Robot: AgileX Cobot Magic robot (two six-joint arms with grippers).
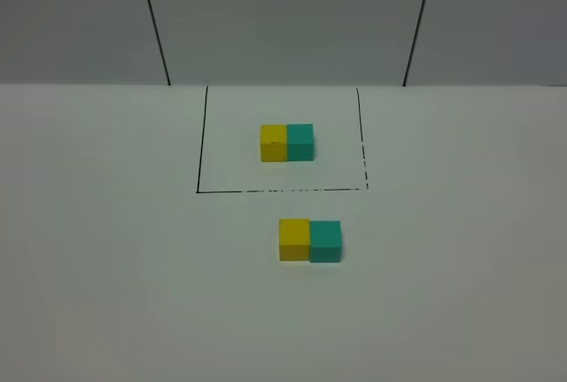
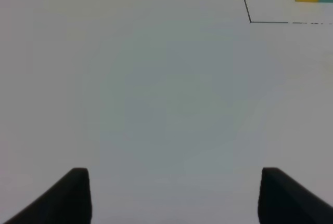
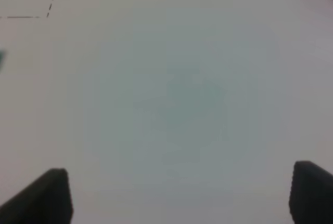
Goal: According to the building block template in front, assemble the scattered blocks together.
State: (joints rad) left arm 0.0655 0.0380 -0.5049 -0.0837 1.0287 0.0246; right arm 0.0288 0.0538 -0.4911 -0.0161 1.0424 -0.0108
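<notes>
Yellow cube & teal cube sit touching, near of template pair in black frame. Prob light, rigid, matte; pinch flat opposite faces. Left gripper & right gripper spread, empty.

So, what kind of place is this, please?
Probably a lab test bench: a plain white table, a drawn black rectangle framing a template pair, two loose cubes, and bare grey wall panels.
</notes>
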